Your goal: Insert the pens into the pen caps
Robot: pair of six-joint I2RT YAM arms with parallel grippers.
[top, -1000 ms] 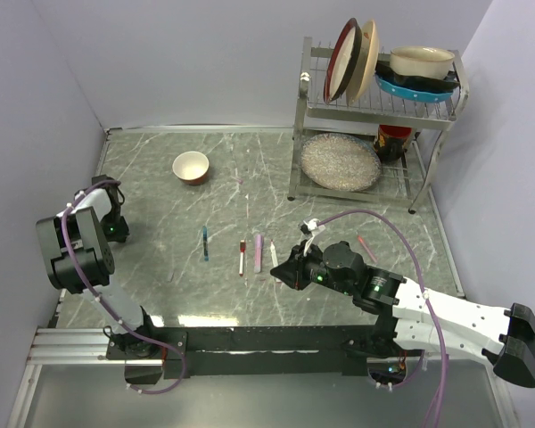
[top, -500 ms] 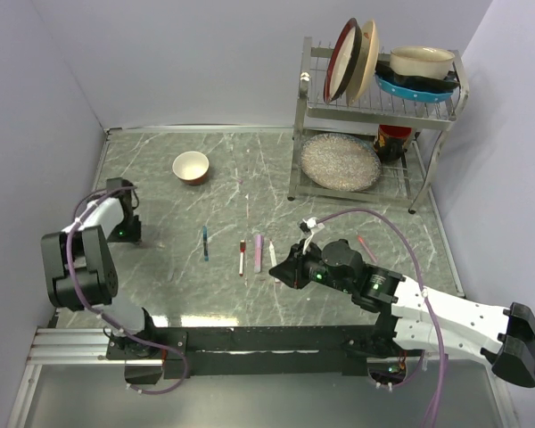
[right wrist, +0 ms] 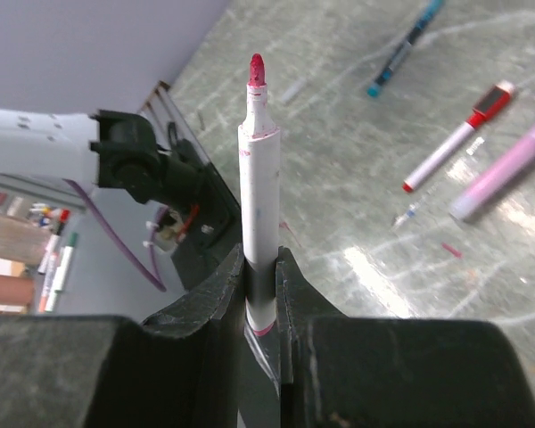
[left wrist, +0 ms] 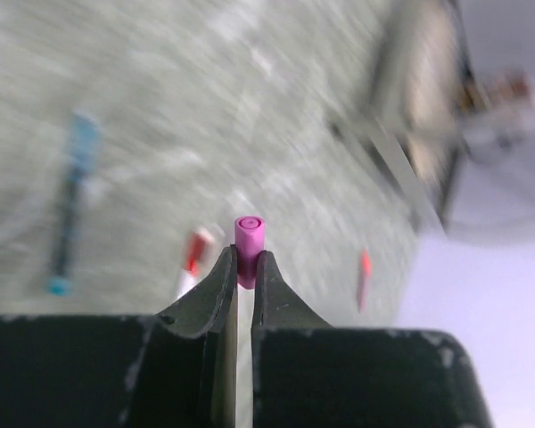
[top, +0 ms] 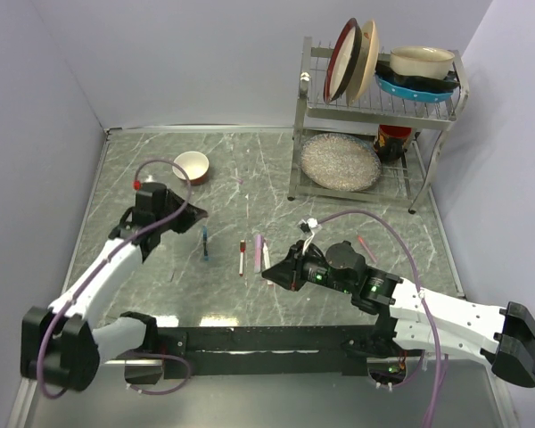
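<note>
Pen (right wrist: pixel 258 178) juts out, clamped in right end effector (right wrist: pixel 260 267).

Four pens (top: pixel 242 257) (one held upright), two loose caps (left wrist: pixel 250 236), one rack (top: pixel 295 152).

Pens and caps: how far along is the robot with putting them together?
Done: hard to tell; the red-capped white pen on the table looks closed. In hand: the left jaws grip a short pink plastic cap, the right jaws a white-barrelled pink-tipped pen, not yet joined. Left: mating those, then perhaps the teal pen and lilac pen.
</note>
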